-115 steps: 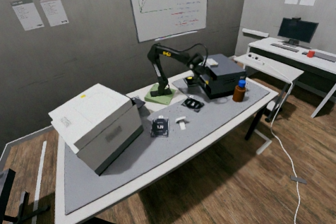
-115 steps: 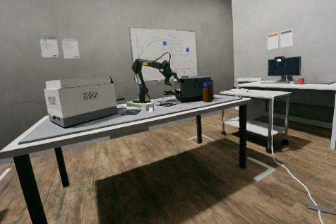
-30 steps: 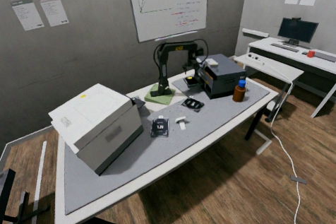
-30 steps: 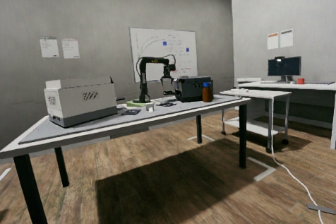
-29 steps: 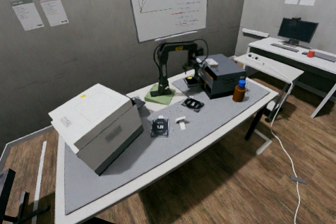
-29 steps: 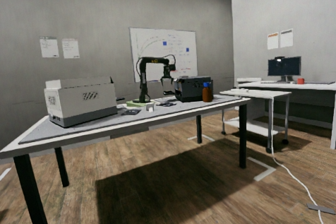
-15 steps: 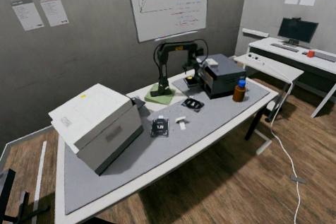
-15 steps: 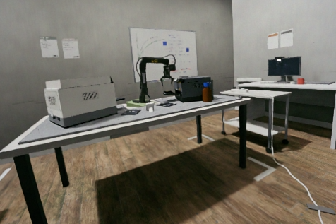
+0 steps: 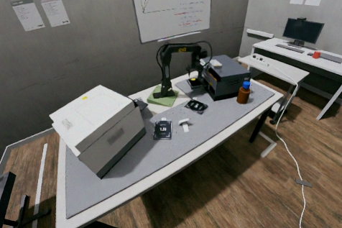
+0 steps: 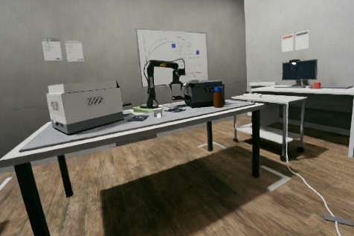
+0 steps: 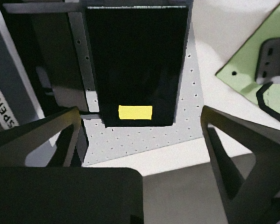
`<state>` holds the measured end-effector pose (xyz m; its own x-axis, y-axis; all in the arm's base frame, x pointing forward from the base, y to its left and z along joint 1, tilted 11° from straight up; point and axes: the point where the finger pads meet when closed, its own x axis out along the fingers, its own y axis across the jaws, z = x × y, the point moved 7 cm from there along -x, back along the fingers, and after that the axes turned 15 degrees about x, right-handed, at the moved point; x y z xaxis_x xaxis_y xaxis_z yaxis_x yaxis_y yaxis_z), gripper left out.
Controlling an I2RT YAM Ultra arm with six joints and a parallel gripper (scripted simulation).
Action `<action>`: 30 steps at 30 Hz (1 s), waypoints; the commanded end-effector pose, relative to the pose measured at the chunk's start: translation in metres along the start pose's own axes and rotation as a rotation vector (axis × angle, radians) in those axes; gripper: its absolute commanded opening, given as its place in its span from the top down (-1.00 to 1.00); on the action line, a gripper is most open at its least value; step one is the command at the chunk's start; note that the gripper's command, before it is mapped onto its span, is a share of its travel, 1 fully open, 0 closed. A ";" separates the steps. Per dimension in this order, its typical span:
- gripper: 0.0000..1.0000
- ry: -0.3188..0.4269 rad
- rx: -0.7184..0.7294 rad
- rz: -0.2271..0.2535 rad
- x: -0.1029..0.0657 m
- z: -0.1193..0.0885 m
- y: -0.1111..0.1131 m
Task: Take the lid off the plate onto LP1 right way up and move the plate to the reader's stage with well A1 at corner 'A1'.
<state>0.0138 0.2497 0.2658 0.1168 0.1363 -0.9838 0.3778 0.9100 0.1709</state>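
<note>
The plate, covered by its black lid (image 11: 137, 60) with a yellow label (image 11: 135, 112) at the near short end, sits on the stage of the dark dispenser (image 9: 224, 75). It also shows in the top view (image 9: 194, 80). My gripper (image 11: 140, 112) hangs open and empty just above the labelled end of the lid, one finger off each side. It also shows in the top view (image 9: 191, 69) and the exterior view (image 10: 175, 81). The white reader (image 9: 97, 126) stands at the table's left, with its dark stage (image 9: 140, 104) at its back right corner.
A brown capped bottle (image 9: 243, 93) stands right of the dispenser. Two dark bench positions (image 9: 196, 106) (image 9: 162, 129) and a small white piece (image 9: 184, 123) lie on the grey mat. The arm's green base plate (image 9: 162, 96) is behind them.
</note>
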 end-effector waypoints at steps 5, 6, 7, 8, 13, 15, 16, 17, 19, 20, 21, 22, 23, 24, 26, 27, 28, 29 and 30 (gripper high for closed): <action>-1.00 -0.002 0.000 0.038 0.004 0.004 -0.001; -1.00 -0.001 -0.002 0.039 0.005 0.004 -0.001; -1.00 -0.001 -0.002 0.039 0.007 0.004 -0.001; -1.00 -0.001 -0.002 0.039 0.007 0.004 -0.001; -1.00 -0.002 0.000 0.038 0.012 0.004 -0.001; -1.00 -0.001 -0.002 0.039 0.015 0.004 -0.001; -1.00 -0.002 0.000 0.038 0.016 0.004 -0.001; -1.00 -0.002 0.002 0.038 0.017 0.005 -0.001; -1.00 -0.002 0.000 0.038 0.020 0.004 -0.001; -1.00 -0.001 -0.002 0.039 0.021 0.004 -0.001; -1.00 -0.001 -0.002 0.039 0.023 0.004 -0.001; -1.00 -0.002 0.000 0.038 0.024 0.004 -0.001; -1.00 -0.002 0.002 0.038 0.025 0.005 -0.001; -1.00 -0.002 0.002 0.038 0.027 0.005 -0.001; -1.00 -0.002 0.002 0.038 0.027 0.005 -0.001; -1.00 0.000 -0.009 0.039 0.028 0.002 -0.001; -1.00 0.000 -0.007 0.039 0.029 0.003 -0.001; -1.00 -0.001 -0.005 0.039 0.031 0.003 -0.001; -1.00 -0.001 -0.003 0.038 0.032 0.004 -0.001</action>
<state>0.0182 0.2555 0.2309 0.1191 0.1334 -0.9839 0.3774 0.9105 0.1691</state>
